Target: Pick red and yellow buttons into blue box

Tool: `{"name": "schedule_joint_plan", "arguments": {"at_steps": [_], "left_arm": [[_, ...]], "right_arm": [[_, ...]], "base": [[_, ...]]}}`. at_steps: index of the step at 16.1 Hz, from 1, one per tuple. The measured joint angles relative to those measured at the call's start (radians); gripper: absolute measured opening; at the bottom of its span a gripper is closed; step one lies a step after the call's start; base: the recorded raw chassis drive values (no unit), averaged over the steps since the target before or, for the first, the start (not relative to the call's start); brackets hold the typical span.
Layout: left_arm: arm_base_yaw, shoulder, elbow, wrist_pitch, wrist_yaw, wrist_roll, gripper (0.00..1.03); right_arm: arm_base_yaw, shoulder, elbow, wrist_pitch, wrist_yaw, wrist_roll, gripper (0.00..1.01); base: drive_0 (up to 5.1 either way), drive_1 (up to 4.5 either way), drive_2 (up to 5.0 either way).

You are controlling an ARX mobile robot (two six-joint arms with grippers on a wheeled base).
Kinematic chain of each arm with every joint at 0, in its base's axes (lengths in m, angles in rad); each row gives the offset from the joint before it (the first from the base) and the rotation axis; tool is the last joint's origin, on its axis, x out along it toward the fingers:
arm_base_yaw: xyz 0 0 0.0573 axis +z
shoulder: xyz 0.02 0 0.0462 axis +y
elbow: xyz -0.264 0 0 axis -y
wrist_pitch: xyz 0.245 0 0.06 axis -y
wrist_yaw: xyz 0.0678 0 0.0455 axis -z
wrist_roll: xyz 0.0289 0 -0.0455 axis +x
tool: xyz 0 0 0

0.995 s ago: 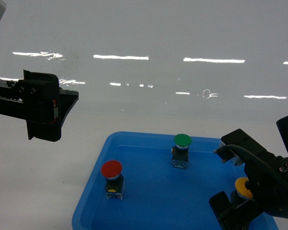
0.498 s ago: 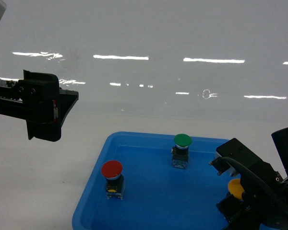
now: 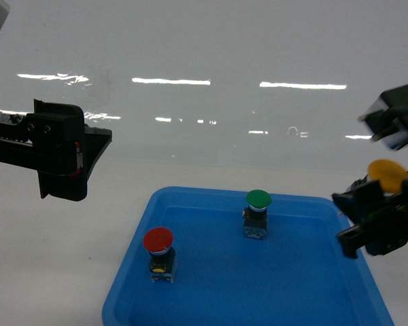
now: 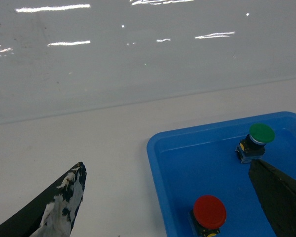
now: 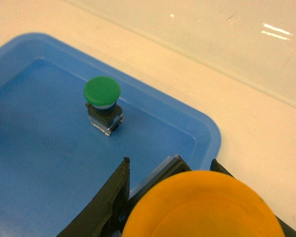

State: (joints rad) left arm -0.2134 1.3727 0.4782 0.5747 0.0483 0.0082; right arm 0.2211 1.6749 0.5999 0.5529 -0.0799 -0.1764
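The right gripper (image 3: 381,197) has risen from the tray's 4 o'clock corner and now hangs above the tray's right edge, carrying the yellow button (image 3: 389,174) up with it. Its jaws are clamped on that button, whose yellow cap fills the lower part of the right wrist view. The left gripper (image 3: 81,153) has not moved; it hovers off the tray at about 10 o'clock with its jaws spread wide and nothing between them. In the shallow blue tray (image 3: 211,305) the red button (image 3: 158,251) stands upright at 8 o'clock and the green button (image 3: 258,212) at 12 o'clock. No other blue box is in any view.
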Motion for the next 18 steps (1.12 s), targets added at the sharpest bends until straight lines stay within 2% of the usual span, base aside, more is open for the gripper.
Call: {"name": "schedule_joint_plan", "arguments": {"at_steps": [6,8,9,10,11,14,16,18], "left_arm": [[0.000,0.000,0.000,0.000,0.000,0.000,0.98],[0.000,0.000,0.000,0.000,0.000,0.000,0.98],[0.000,0.000,0.000,0.000,0.000,0.000,0.98],[0.000,0.000,0.000,0.000,0.000,0.000,0.98],[0.000,0.000,0.000,0.000,0.000,0.000,0.98],[0.000,0.000,0.000,0.000,0.000,0.000,0.98],[-0.002,0.000,0.001,-0.008,0.002,0.000,0.98],[-0.019,0.001,0.025,-0.045,0.028,-0.010,0.98]], "right_arm": [[-0.052,-0.332,-0.125,-0.040,0.064,0.133,0.41],[-0.050,-0.462,-0.175,-0.075,0.085,0.163,0.41],[-0.023,-0.619,-0.244,-0.125,0.123,0.206,0.41],[-0.018,-0.692,-0.270,-0.156,0.156,0.224,0.41],[-0.019,-0.752,-0.293,-0.180,0.175,0.236,0.41],[-0.018,-0.813,-0.338,-0.156,0.212,0.228,0.41],[-0.018,-0.813,-0.338,-0.156,0.216,0.224,0.41],[-0.017,-0.813,-0.338,-0.156,0.216,0.223,0.41]], "base": [[0.0,0.00,0.0],[0.0,0.00,0.0],[0.0,0.00,0.0],[0.0,0.00,0.0],[0.0,0.00,0.0],[0.0,0.00,0.0],[0.0,0.00,0.0],[0.0,0.00,0.0]]}}
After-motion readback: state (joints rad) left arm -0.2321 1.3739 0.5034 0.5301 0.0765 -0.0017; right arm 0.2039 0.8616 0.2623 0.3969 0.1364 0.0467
